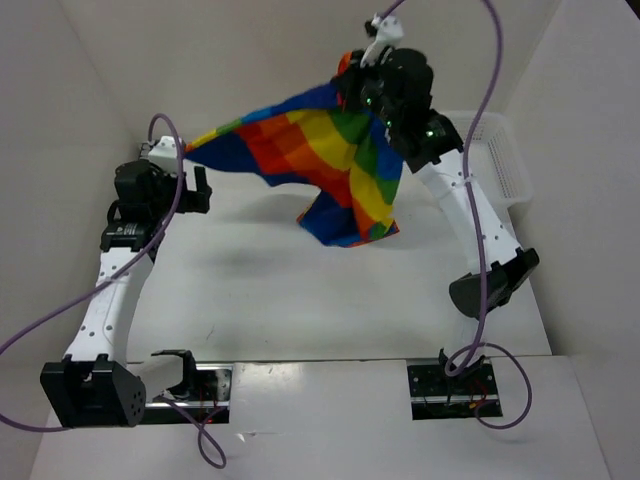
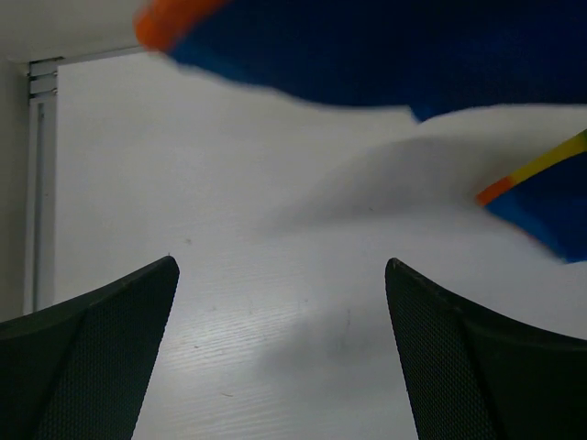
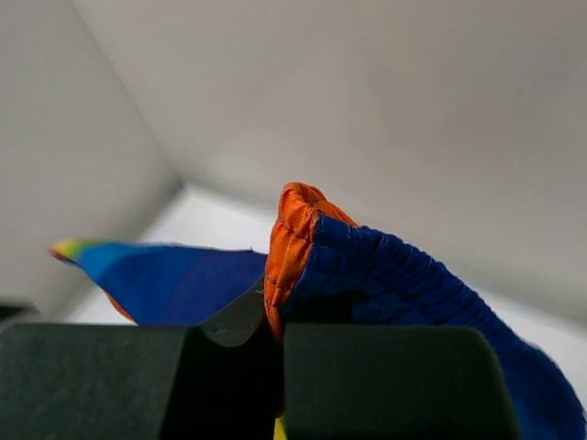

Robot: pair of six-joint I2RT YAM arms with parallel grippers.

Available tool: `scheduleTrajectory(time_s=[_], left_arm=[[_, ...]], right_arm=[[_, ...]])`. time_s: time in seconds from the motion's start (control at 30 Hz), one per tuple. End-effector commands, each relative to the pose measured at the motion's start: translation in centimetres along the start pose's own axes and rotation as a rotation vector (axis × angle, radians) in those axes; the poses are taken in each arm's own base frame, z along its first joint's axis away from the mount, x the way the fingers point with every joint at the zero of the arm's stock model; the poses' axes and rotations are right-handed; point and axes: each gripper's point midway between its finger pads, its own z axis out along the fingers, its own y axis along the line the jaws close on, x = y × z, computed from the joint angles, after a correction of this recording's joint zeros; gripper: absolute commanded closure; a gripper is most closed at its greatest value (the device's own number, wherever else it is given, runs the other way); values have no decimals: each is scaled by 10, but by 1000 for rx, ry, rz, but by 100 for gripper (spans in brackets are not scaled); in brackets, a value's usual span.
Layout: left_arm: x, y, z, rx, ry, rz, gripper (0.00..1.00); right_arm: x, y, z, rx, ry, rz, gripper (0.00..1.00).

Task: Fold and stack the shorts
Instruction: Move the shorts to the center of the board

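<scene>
The rainbow-striped shorts hang in the air above the back of the table, stretched from upper right to lower left. My right gripper is shut on their orange and blue waistband edge, which shows pinched between its pads in the right wrist view. The shorts' far left corner reaches the top of my left arm. My left gripper sits just below that corner, open and empty. In the left wrist view its jaws stand wide apart over bare table, with blue cloth above them.
A white plastic basket stands at the back right by the wall. White walls close in the table on the left, back and right. The white tabletop lies below the hanging shorts.
</scene>
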Motion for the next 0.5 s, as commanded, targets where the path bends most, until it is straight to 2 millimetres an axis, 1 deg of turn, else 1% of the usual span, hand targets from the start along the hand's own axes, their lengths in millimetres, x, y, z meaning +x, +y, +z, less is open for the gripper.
scheduleTrajectory(time_s=[0.0, 0.03, 0.07, 0.1, 0.13, 0.17, 0.2, 0.23, 0.27, 0.3, 0.33, 0.37, 0.4, 0.43, 0.47], left_arm=[[-5, 18, -17, -54, -27, -11, 0], [-4, 19, -20, -50, -21, -15, 0], [-5, 15, -27, -35, -25, -15, 0], [8, 11, -31, -9, 15, -29, 0], [10, 6, -34, 10, 26, -32, 0], [21, 2, -37, 30, 55, -40, 0], [34, -5, -41, 59, 96, -53, 0], [51, -11, -40, 76, 143, -60, 0], [60, -15, -40, 88, 170, -63, 0], [70, -17, -37, 88, 197, -63, 0], [85, -15, -30, 69, 247, -64, 0], [97, -17, -25, 70, 285, -63, 0], [105, -18, -20, 69, 316, -63, 0], [125, -23, -10, 83, 396, -66, 0], [125, -24, -5, 85, 410, -60, 0]], right_arm=[[62, -7, -27, 28, 179, 14, 100], [54, -8, -51, 34, 166, 1, 95], [118, -21, -64, 69, 308, -3, 89], [140, -25, -79, 75, 358, -16, 81], [182, -34, -110, 76, 448, -71, 73], [205, -39, -127, 76, 499, -97, 56], [226, -44, -142, 76, 548, -119, 47], [265, -62, -169, 78, 639, -139, 39], [280, -71, -179, 86, 675, -124, 27], [293, -80, -187, 90, 708, -102, 22], [303, -100, -196, 117, 735, -61, 18], [308, -97, -198, 76, 754, -1, 13], [310, -104, -198, 92, 758, 38, 13], [300, -109, -191, 97, 730, 64, 13], [298, -120, -188, 124, 717, 104, 13]])
